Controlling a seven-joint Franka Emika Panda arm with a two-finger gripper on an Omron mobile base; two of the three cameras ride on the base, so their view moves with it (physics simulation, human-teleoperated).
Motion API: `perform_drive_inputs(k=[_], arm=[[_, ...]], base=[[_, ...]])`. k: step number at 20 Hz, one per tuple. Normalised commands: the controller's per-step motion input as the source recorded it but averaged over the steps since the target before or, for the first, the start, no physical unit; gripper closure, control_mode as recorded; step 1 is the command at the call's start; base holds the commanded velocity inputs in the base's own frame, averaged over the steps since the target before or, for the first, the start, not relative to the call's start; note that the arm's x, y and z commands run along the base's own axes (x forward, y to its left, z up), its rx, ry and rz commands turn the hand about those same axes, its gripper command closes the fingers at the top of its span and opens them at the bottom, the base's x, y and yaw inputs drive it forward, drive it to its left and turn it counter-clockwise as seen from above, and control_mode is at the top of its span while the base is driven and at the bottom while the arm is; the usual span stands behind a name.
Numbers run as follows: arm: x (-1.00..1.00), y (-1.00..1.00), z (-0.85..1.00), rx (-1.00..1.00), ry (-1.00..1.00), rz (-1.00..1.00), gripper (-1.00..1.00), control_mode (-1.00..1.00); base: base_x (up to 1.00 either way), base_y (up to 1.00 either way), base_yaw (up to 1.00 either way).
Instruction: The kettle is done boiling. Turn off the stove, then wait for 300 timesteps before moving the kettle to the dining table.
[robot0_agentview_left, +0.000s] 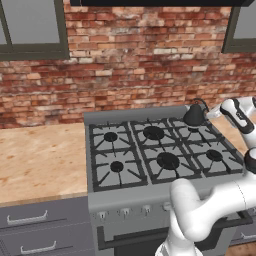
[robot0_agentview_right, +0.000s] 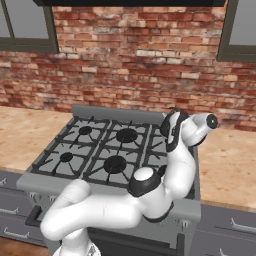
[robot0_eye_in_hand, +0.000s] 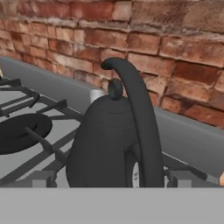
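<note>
The kettle (robot0_agentview_left: 194, 116) stands upright on the stove (robot0_agentview_left: 100, 192), on the back right burner, close under the grey back rail and the brick wall (robot0_agentview_left: 130, 60). In the hand view its dark body (robot0_eye_in_hand: 103, 144) sits right in front of the camera, with the arched handle curving up over the lid knob and the grates spreading away to one side. The arm reaches over the right edge of the stove, and the end effector (robot0_agentview_left: 212, 114) sits just beside the kettle, at handle height. Its jaws stand fully apart and have hold of nothing. The wooden counter (robot0_agentview_left: 35, 160) runs along both sides of the stove.
</note>
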Motion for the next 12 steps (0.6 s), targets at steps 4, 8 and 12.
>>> perform_drive_inputs(k=[4, 8, 12], arm=[[0.22, -0.16, -0.09, 0.0, 0.0, 0.0, -1.0, -1.0], [0.21, -0.07, -0.09, 0.0, 0.0, 0.0, -1.0, -1.0], [0.14, 0.0, -0.11, 0.0, 0.0, 0.0, -1.0, -1.0]], base=[[0.0, 0.0, 0.0], [0.0, 0.0, 0.0], [0.0, 0.0, 0.0]])
